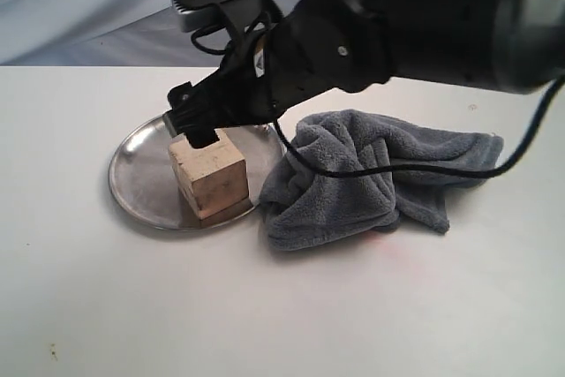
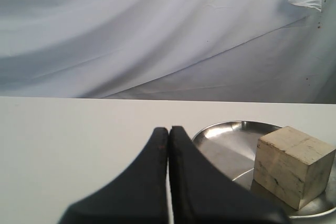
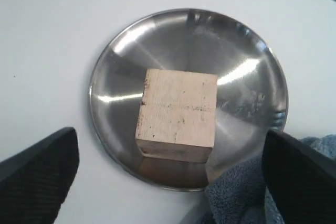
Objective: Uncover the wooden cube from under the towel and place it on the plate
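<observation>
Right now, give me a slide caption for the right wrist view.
Open right gripper over the wooden cube on the steel plate, towel at its rim.

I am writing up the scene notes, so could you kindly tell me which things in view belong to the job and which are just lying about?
Job: wooden cube, on the plate; towel, crumpled beside the plate; right pincer, open above the cube.
Lying about: left pincer, shut; black cable; pale backdrop sheet.
</observation>
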